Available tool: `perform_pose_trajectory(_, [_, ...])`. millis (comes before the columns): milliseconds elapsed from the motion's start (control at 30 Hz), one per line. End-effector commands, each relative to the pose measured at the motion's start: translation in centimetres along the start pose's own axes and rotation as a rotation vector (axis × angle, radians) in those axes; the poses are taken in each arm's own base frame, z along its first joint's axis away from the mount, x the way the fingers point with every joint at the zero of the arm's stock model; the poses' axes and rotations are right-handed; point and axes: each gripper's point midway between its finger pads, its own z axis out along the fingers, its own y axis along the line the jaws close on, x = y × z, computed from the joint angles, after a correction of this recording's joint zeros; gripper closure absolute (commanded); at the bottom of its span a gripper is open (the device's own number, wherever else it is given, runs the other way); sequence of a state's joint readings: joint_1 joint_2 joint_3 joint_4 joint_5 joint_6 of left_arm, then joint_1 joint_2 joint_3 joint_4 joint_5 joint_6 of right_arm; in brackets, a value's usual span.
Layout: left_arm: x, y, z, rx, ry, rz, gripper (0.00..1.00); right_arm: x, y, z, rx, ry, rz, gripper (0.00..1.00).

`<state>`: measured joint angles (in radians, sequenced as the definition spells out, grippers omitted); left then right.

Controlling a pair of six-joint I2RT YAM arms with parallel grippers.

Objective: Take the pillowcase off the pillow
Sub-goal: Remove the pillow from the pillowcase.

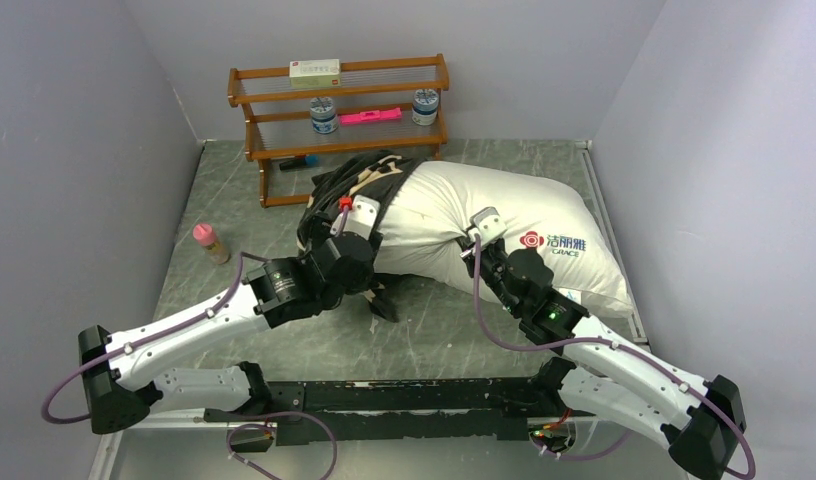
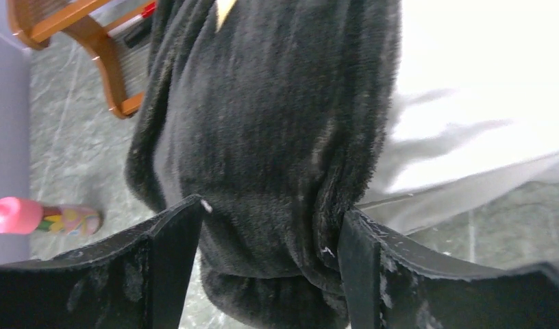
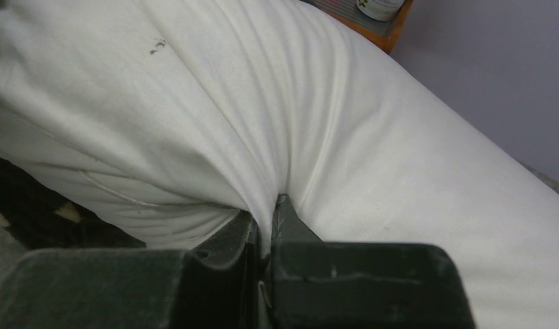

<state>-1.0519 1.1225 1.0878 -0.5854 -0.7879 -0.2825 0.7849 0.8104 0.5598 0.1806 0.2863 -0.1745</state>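
Top view, pillow: it is lying across the upper right of the table, most of its white body showing.
Top view, print: a red round logo is showing beside blue characters, with "GRACE" reading underneath.
Top view, pillowcase: black with tan motifs, it is bunching over the pillow's left end, mid-frame.
Top view, rack: the wooden shelves are standing at the top, carrying a box whose label is too small to read.
Top view, arms: the left gripper is reaching into the black fabric and the right gripper is pinching the white.
Left wrist, grip: the fingers are standing wide with black plush bulging between them; whether they are squeezing it, hard to call.
Left wrist, surroundings: a pink-capped bottle is standing at the left edge.
Right wrist, grip: the jaws are pinching a fold of white pillow fabric, nearly closed on it, low in the frame.
Right wrist, pillowcase: a dark patch is peeking in at the lower left.
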Motion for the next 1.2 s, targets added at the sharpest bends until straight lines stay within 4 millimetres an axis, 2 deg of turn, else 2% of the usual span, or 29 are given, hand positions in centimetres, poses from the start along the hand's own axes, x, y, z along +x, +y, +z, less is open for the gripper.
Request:
perform_pose_trajectory(0, [0.1,3.3,-0.4,-0.151,-0.032,0.034,0.32,-5.5,-3.1,-0.6,0.132,-0.172,0.077,1.0])
perform_pose_trajectory(133, [0.9,4.7,-0.2,-0.211,-0.013,0.062,0.62,-5.7,-3.9,-1.0,0.175,-0.175,0.09,1.0])
perform_pose_trajectory(267, [1.5,6.0,0.1,-0.236,-0.003,0.057,0.9,-6.2,-4.6,-1.6,0.201,-0.193,0.098,1.0])
perform_pose_trajectory(300, [1.6,6.3,0.2,-0.238,-0.001,0.05,0.94,-6.3,-4.7,-1.7,0.205,-0.196,0.099,1.0])
perform_pose_trajectory(467, [2.2,8.4,0.6,-0.261,-0.004,-0.009,0.95,-6.9,-5.4,-2.6,0.23,-0.206,0.106,1.0])
perform_pose_trajectory(567, [3.3,9.7,0.9,-0.283,-0.01,-0.057,0.95,-7.2,-5.8,-3.3,0.24,-0.214,0.114,1.0])
perform_pose_trajectory(800, [5.8,11.1,1.8,-0.29,-0.002,-0.174,0.95,-7.3,-6.3,-4.5,0.244,-0.189,0.101,1.0])
perform_pose_trajectory(1000, [7.5,11.7,2.1,-0.305,0.034,-0.183,0.95,-6.7,-6.1,-5.6,0.219,-0.162,0.123,1.0])
perform_pose_trajectory(1167, [8.9,11.0,2.2,-0.272,0.067,-0.205,0.95,-6.0,-4.8,-6.4,0.133,-0.136,0.124,1.0])
